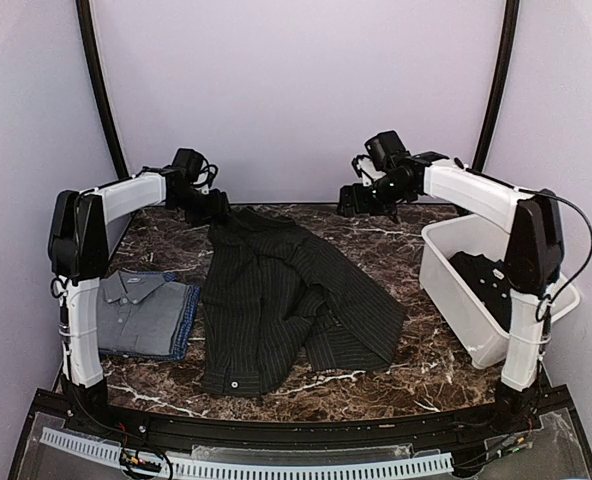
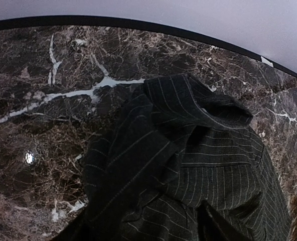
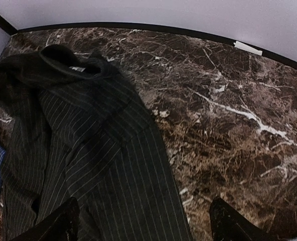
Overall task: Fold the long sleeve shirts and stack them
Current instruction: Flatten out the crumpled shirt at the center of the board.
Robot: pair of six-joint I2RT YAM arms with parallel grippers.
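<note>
Left tool (image 1: pixel 214 207): at the collar end of the pinstriped shirt (image 1: pixel 276 300), opening not discernible | Right tool (image 1: pixel 359 200): spread wide, empty, over bare worktop (image 1: pixel 396 250), shirt to its left | Shirt: rumpled mid-worktop, long axis running far collar to near hem | Nearer arm: left | Stack: folded grey shirt (image 1: pixel 141 305) at left edge

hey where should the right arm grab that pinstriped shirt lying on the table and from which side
Probably the shoulder edge beside the collar, at the far end of the pinstriped shirt. The collar stands rumpled up off the table, with bare marble to its right, so the right gripper, fingers spread, could come down from the right and pinch it.
</note>
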